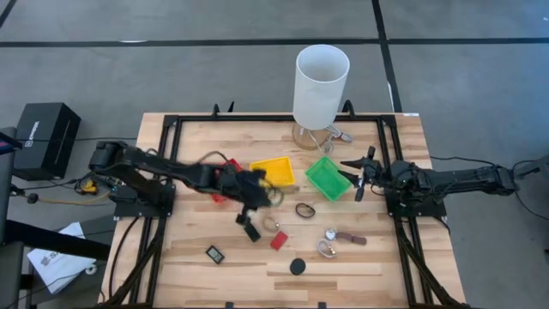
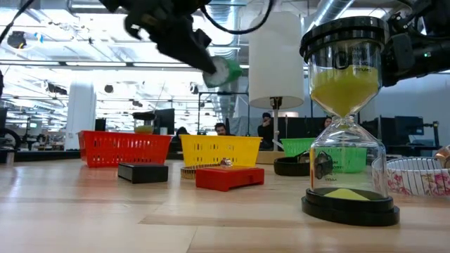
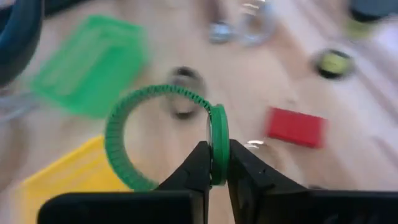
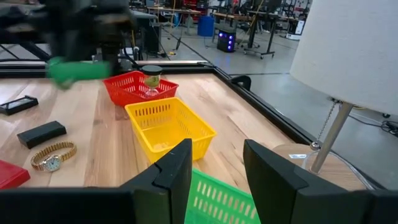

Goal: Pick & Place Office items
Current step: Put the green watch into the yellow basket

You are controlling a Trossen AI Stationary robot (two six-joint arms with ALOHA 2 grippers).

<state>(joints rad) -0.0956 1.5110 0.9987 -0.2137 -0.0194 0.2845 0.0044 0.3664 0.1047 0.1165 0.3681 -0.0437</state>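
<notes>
My left gripper (image 3: 217,177) is shut on a green wristwatch (image 3: 158,134), held in the air over the table's middle, near the yellow basket (image 1: 273,172). In the low view the watch (image 2: 225,71) shows high above the table. My right gripper (image 4: 217,168) is open and waits beside the green basket (image 1: 328,177), touching nothing. On the wood lie a red rectangle (image 1: 279,240), a black rectangle (image 1: 251,230), a gold watch (image 1: 273,223), a thin ring (image 1: 305,209), a watch with a brown strap, a pale bangle watch and a small dark display (image 1: 214,254). An hourglass (image 2: 346,119) stands upright. My left gripper pinches the green watch's round case (image 3: 217,134) edge-on between its two fingers (image 3: 198,168). The closed loop of the strap (image 3: 118,134) sticks out to one side of the fingers. The watch is lifted clear of the table.
A red basket (image 2: 125,147) stands left of the yellow one. A lamp with a tall white shade (image 1: 321,81) stands at the far edge, its base (image 1: 310,137) behind the green basket. Black rails (image 1: 163,172) frame the table. Bare wood lies along the near edge.
</notes>
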